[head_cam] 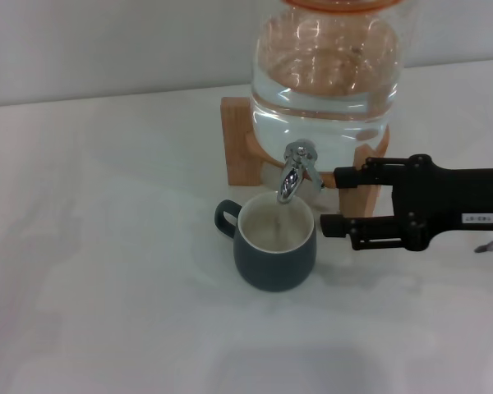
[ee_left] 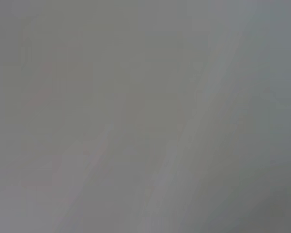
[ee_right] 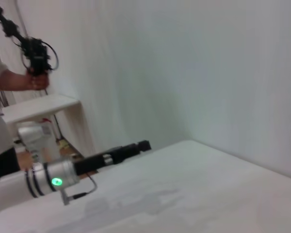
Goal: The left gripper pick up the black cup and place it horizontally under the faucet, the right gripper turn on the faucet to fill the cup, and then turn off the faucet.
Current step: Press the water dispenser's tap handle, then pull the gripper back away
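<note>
The black cup (head_cam: pixel 275 246) stands upright on the white table (head_cam: pixel 107 271), right under the spout of the chrome faucet (head_cam: pixel 294 171). Its loop handle points to the left and its cream inside shows. I cannot tell whether water is running. My right gripper (head_cam: pixel 330 201) is open and empty, level with the faucet and just to its right, one finger beside the faucet body and the other beside the cup's rim. My left gripper (ee_right: pixel 133 147) shows only in the right wrist view, far off to the side above the table, holding nothing that I can see.
The faucet is fitted to a large clear glass jar (head_cam: pixel 329 66) of water on a wooden stand (head_cam: pixel 242 144). The right wrist view shows a person (ee_right: pixel 2 87) and a white side table (ee_right: pixel 39 107) beyond the table's edge. The left wrist view is plain grey.
</note>
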